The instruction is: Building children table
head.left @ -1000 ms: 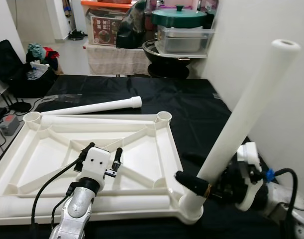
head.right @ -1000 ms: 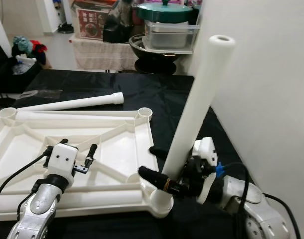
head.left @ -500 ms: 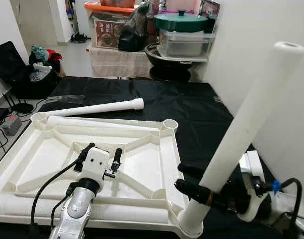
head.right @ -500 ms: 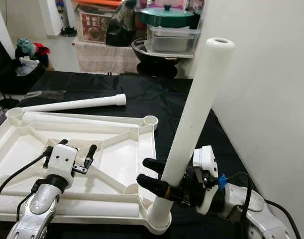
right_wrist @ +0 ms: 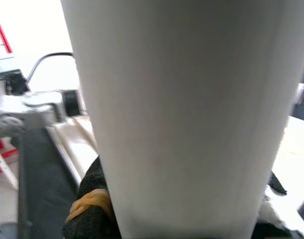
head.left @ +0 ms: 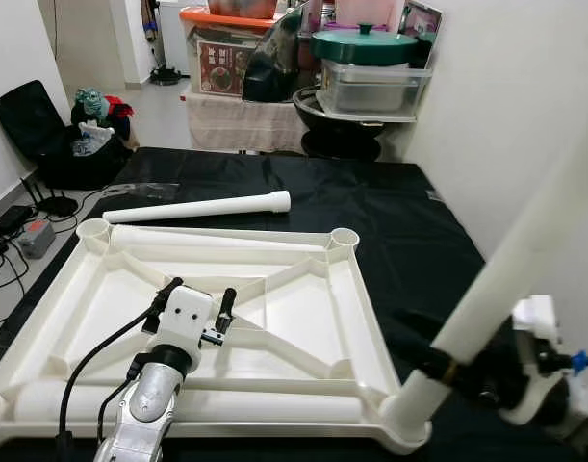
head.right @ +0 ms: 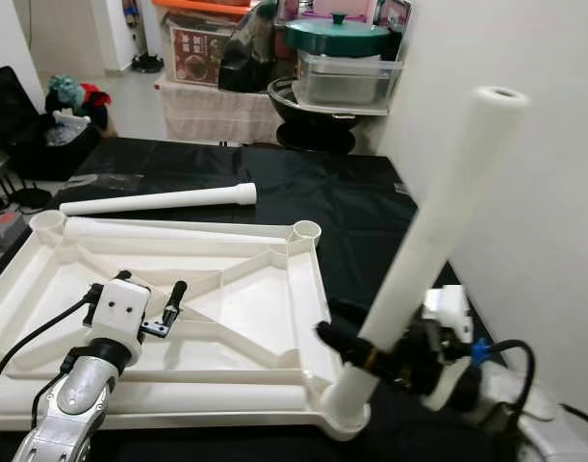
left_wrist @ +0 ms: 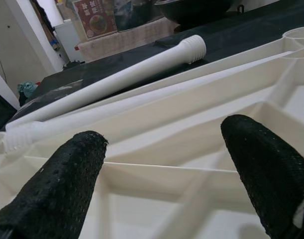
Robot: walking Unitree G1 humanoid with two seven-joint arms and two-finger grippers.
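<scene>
The white tabletop (head.left: 274,318) lies upside down on a black cloth (head.left: 409,221), its ribbed underside facing up and a round socket at each corner. The right end effector (head.right: 356,354) is clamped around the lower part of a white leg (head.right: 433,226), whose foot sits in the near right corner socket (head.right: 344,416); the leg leans away from the tabletop toward the wall rather than standing straight. In the right wrist view the leg (right_wrist: 181,114) stands close up with the black fingers (right_wrist: 92,209) wrapped around its base. The left end effector (head.left: 192,306) hovers over the middle ribs of the tabletop with its two fingers spread apart and nothing between them, as the left wrist view confirms, with the fingertips (left_wrist: 62,184) well separated above the ribs. A second leg (head.left: 192,208) lies loose on the cloth just beyond the far edge of the tabletop, and another long white tube (head.left: 207,239) rests along the inside of that far edge. The step in hand looks to be seating the first leg. The next move probably calls for bringing the leg upright and pressing or turning it fully into the socket, while the free end effector could steady the tabletop.
</scene>
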